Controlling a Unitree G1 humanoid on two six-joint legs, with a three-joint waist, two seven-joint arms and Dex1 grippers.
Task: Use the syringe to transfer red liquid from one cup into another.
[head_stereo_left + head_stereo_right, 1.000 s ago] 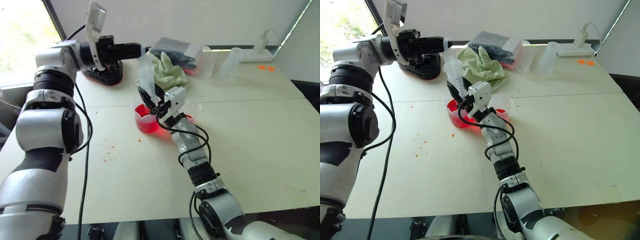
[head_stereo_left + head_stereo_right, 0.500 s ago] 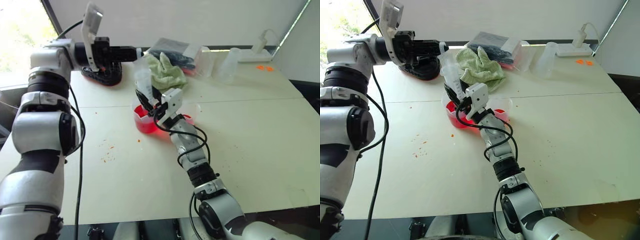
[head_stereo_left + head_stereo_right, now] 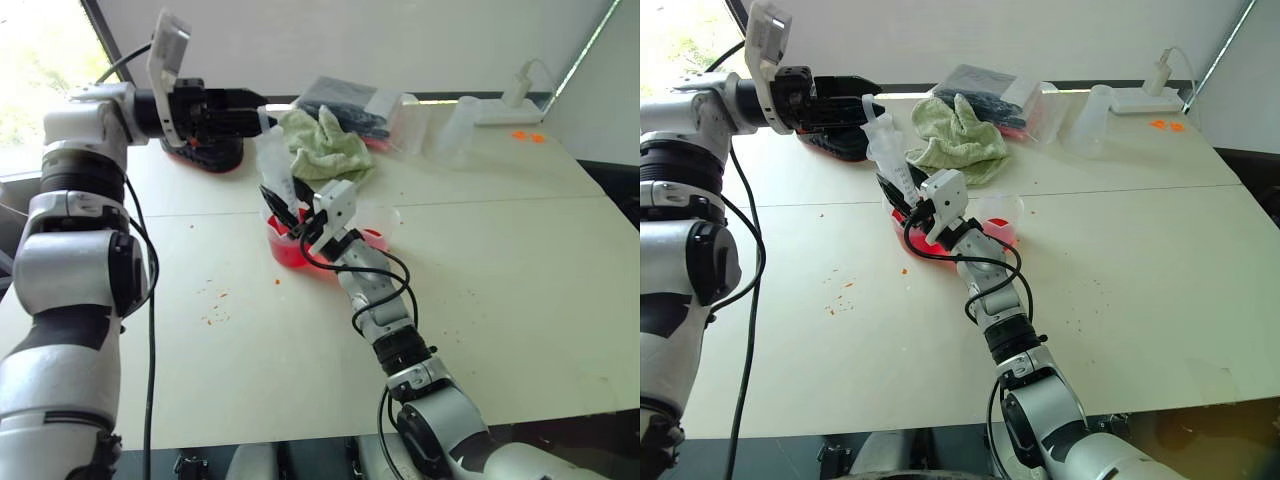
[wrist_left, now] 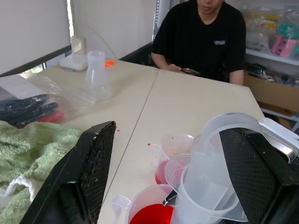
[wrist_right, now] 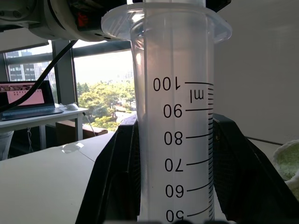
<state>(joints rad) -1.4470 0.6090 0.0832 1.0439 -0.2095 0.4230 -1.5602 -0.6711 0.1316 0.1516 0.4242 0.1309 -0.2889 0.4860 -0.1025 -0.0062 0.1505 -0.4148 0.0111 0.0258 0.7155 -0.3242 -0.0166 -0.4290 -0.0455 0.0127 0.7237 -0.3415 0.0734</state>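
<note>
Clear plastic showed between your right tool's (image 3: 288, 207) fingers: it was clamped on the syringe (image 3: 274, 168) barrel, which stood tilted over the red cup (image 3: 288, 248). Your left tool (image 3: 255, 103) hung spread at the plunger end, gripping nothing. The barrel read empty above the fifty mark, so I judge the draw hardly started. The receiving cup (image 3: 375, 232), at 3 o'clock of the red one, held little red. A green towel (image 3: 322, 145) lay at 1 o'clock, near the lift path.
</note>
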